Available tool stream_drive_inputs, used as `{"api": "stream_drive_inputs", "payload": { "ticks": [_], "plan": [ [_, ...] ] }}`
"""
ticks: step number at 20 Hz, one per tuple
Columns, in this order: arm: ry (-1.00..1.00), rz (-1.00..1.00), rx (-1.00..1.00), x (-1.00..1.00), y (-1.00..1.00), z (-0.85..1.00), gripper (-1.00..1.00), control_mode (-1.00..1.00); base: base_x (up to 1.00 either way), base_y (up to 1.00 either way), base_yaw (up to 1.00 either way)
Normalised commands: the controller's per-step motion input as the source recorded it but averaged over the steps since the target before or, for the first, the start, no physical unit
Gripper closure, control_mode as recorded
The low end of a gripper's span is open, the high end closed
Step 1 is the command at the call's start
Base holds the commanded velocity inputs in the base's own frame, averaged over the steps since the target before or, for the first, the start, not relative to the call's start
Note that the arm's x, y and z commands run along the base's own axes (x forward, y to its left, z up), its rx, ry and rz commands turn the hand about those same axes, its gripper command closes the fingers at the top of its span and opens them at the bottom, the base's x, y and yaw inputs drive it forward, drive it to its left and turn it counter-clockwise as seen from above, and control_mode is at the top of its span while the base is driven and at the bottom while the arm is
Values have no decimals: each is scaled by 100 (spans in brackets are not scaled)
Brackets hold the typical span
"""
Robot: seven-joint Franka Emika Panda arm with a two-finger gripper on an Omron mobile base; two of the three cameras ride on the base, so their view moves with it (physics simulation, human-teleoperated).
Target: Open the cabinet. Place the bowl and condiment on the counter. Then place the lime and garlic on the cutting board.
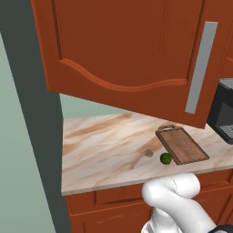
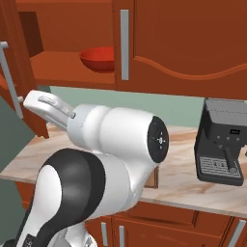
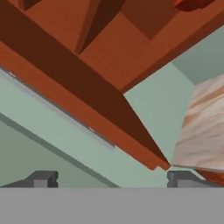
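My fingers (image 3: 111,179) stand wide apart with nothing between them; the 2 dark tips rise at the bottom of the hand view, and past them I look up at the underside of the cabinet (image 3: 100,57) and the edge of its swung-out door (image 3: 87,109), with a grey bar handle (image 3: 57,111) running along it.

The cabinet is open on its left side. In the right base view the left door (image 2: 17,72) hangs out toward me, and the bowl (image 2: 98,59) sits on the shelf (image 2: 62,67) inside, just left of the closed door's handle (image 2: 124,44). A corner of the bowl also shows red at the top of the hand view (image 3: 192,4). I cannot see the condiment.

Below the cabinet lies the worktop (image 1: 109,145). On it, in the left base view, the board (image 1: 182,144) lies toward the right, its loop handle at the far short end. The lime (image 1: 165,158) rests on the worktop just beside the board's near left edge, touching it or nearly so. The garlic (image 1: 149,153) sits just left of the lime, apart from it and off the board. A black coffee machine (image 2: 223,142) stands on the worktop right of the board.
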Motion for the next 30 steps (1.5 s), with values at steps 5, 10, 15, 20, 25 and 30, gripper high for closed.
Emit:
{"api": "stream_drive_inputs", "payload": {
  "ticks": [5, 10, 15, 20, 25, 30],
  "plan": [
    [11, 0, 2, 40, 9, 0, -100, -100, 0, 0, 0],
    [11, 0, 7, 34, 0, 0, -100, -100, 0, 0, 0],
    [12, 0, 6, 30, 0, 0, -100, -100, 0, 0, 0],
    [17, 0, 1, 30, 12, 0, -100, -100, 0, 0, 0],
    [19, 0, 6, 40, 9, 0, -100, -100, 0, 0, 0],
    [17, 0, 11, 34, 0, 0, -100, -100, 0, 0, 0]
  ]
}}
